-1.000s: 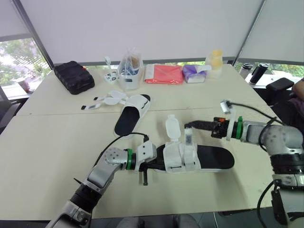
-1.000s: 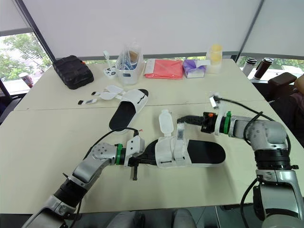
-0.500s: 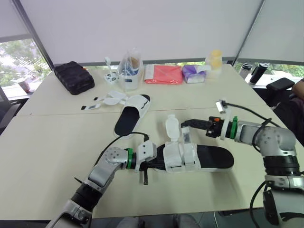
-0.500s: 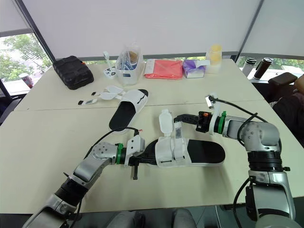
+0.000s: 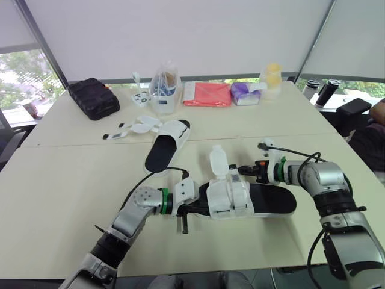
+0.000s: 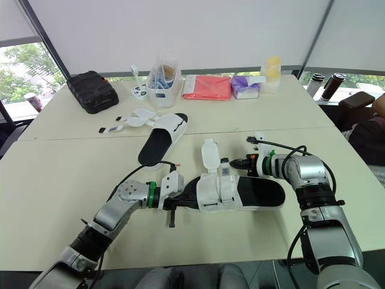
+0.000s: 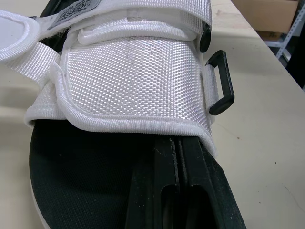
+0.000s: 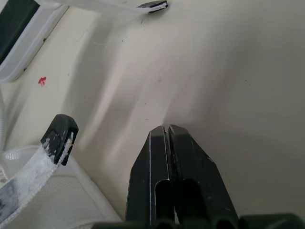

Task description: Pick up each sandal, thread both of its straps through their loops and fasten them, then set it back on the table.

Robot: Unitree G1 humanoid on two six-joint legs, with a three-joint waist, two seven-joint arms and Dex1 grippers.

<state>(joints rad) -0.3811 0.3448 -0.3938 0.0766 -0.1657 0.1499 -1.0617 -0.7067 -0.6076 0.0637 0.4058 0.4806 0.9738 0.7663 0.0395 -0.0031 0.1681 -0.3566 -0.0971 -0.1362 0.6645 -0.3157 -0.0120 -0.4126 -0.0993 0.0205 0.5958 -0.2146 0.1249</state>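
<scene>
The near sandal (image 5: 267, 200), black-soled with white straps, lies on the table (image 5: 54, 180). My left gripper (image 5: 201, 209) is at its toe end, shut, its fingers (image 7: 174, 152) lying on the footbed under the wide front strap (image 7: 133, 76). A black loop (image 7: 220, 81) sticks out beside that strap. My right gripper (image 5: 240, 171) is shut just above the table, with nothing between its fingers (image 8: 167, 143). It sits beside the second strap's black-tipped end (image 8: 59, 133). One white flap (image 5: 219, 162) stands up. The far sandal (image 5: 165, 144) lies behind with its straps (image 5: 135, 127) spread loose.
Along the back of the table stand a black case (image 5: 93, 97), a clear container (image 5: 164, 90), a red packet (image 5: 207, 94), a purple tissue pack (image 5: 246, 93) and a yellow cup stack (image 5: 272, 75). Dark bottles (image 5: 322, 91) stand at the far right.
My right gripper has moved left and down to the sandal's side. The strap it held raised now lies lower on the sandal, free of the fingers. The left gripper has not moved.
</scene>
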